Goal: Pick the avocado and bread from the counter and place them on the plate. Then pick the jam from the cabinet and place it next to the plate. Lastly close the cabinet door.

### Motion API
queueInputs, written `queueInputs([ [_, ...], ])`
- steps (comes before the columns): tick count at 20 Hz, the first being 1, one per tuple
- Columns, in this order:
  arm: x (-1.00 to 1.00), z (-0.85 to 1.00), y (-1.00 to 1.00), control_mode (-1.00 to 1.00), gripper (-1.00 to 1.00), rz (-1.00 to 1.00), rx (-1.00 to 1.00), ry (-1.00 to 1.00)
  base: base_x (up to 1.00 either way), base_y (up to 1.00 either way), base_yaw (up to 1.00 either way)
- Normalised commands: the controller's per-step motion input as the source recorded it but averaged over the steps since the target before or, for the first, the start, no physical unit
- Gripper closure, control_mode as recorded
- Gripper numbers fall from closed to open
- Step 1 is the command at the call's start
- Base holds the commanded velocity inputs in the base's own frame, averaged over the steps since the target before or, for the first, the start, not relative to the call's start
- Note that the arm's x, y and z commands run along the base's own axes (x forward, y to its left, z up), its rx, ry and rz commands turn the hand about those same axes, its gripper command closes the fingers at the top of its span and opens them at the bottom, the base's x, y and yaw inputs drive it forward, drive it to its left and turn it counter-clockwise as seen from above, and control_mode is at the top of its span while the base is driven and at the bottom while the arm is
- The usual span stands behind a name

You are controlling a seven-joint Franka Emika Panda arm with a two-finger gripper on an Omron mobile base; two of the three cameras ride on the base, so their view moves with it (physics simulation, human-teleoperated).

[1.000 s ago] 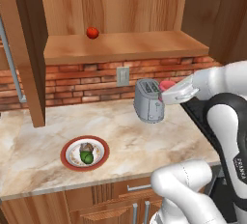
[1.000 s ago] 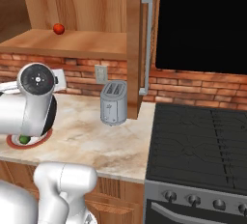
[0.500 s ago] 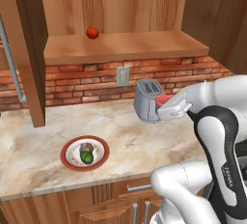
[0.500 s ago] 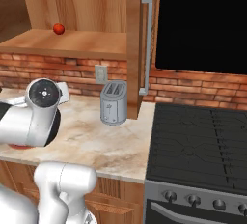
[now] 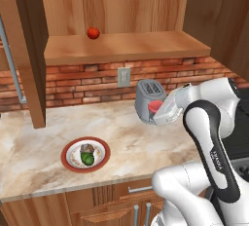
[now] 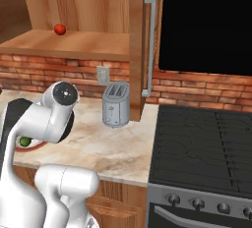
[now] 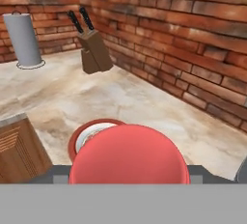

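My gripper [image 5: 157,110] hangs over the counter [image 5: 126,132], just in front of the toaster, shut on the jam [image 5: 155,106]. In the hand view the jam's [image 7: 129,156] red top hides the fingertips. The red-rimmed plate [image 5: 68,155] lies to the left near the counter's front edge, holding the avocado [image 5: 88,160] and the bread [image 5: 87,148]. Part of the plate [image 7: 79,135] peeks out behind the jar. The cabinet [image 5: 121,48] above stands open, its door [image 5: 30,49] swung out at the left. From the right base view I see the avocado [image 6: 23,141] behind my arm.
A red round fruit [image 5: 93,33] sits on the cabinet shelf. A silver toaster [image 5: 148,96] stands by the brick wall, and a black stove [image 6: 206,148] lies to the right. A paper towel roll [image 7: 24,37] and knife block [image 7: 94,51] stand far along the counter.
My arm has come down and swung left with the jam, from beside the toaster's top to lower over the counter, nearer the plate.
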Motion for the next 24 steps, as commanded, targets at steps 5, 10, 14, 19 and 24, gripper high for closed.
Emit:
queueInputs([
  [5,0.40,-0.25,0.08,-1.00,1.00,0.12,-0.06,0.00,0.00,0.00,0.00],
  [10,0.46,-0.25,0.08,-1.00,1.00,0.12,-0.07,0.00,0.00,0.00,0.00],
  [14,0.46,-0.23,0.04,-1.00,1.00,0.11,-0.07,0.00,0.00,0.00,0.00],
  [19,0.31,-0.19,0.00,-1.00,1.00,0.13,0.00,0.00,0.00,0.00,0.00],
  [24,0.14,-0.30,0.00,-1.00,1.00,0.14,0.00,0.00,0.00,0.00,0.00],
])
